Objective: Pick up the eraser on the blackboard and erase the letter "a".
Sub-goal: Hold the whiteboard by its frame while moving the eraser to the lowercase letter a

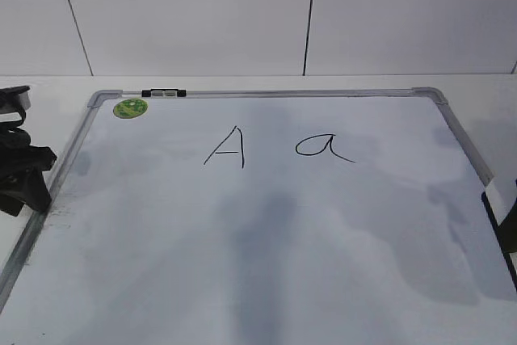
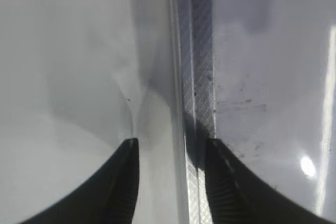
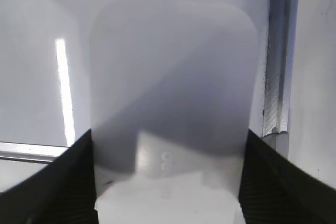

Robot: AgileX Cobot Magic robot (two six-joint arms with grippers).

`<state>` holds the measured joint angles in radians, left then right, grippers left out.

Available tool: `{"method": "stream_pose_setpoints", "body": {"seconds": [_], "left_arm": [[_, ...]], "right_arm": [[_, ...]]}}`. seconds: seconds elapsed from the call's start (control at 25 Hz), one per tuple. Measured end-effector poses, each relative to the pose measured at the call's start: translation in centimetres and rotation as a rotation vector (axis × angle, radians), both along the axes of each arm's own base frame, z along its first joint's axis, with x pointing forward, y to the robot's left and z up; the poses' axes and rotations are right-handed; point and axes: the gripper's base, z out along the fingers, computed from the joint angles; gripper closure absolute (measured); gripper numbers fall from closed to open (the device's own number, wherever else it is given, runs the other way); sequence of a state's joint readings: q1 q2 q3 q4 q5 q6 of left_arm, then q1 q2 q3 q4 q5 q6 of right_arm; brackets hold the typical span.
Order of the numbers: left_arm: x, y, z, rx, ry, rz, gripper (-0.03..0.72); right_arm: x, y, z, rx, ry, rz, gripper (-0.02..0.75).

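The blackboard, a white board in a grey frame, lies flat. The letter "a" is written right of centre in thin black marker. The eraser, white and rounded, fills the right wrist view. My right gripper has a jaw pressed against each of its sides. In the exterior view the eraser and that gripper show only partly at the board's right edge. My left gripper is open and empty, straddling the board's left frame; it also shows at the left of the exterior view.
A capital "A" is written left of the "a". A round green magnet sits at the board's far left corner, and a small black-and-white clip on the far frame. The board's right frame runs beside the eraser.
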<state>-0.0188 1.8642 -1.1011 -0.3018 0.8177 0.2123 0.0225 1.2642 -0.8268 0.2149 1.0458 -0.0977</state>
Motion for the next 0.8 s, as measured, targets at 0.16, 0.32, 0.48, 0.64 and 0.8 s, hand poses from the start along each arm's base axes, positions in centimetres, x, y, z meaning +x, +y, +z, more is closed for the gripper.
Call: {"method": "stream_pose_setpoints", "body": {"seconds": [0.16, 0.32, 0.48, 0.64, 0.8], "left_arm": [[0.03, -0.01, -0.37, -0.001, 0.011, 0.001, 0.407], [0.04, -0.03, -0.37, -0.003, 0.011, 0.002, 0.45], [0.04, -0.04, -0.37, -0.004, 0.011, 0.003, 0.459], [0.04, -0.04, -0.37, -0.005, 0.011, 0.003, 0.461], [0.04, -0.04, -0.37, -0.005, 0.011, 0.003, 0.461]], "right_arm": [[0.02, 0.0, 0.0, 0.0, -0.002, 0.0, 0.178], [0.02, 0.0, 0.0, 0.0, -0.002, 0.0, 0.178], [0.03, 0.0, 0.0, 0.0, -0.003, -0.001, 0.178], [0.04, 0.0, 0.01, 0.0, -0.004, -0.001, 0.178], [0.06, -0.01, 0.01, 0.0, -0.006, -0.001, 0.178]]}}
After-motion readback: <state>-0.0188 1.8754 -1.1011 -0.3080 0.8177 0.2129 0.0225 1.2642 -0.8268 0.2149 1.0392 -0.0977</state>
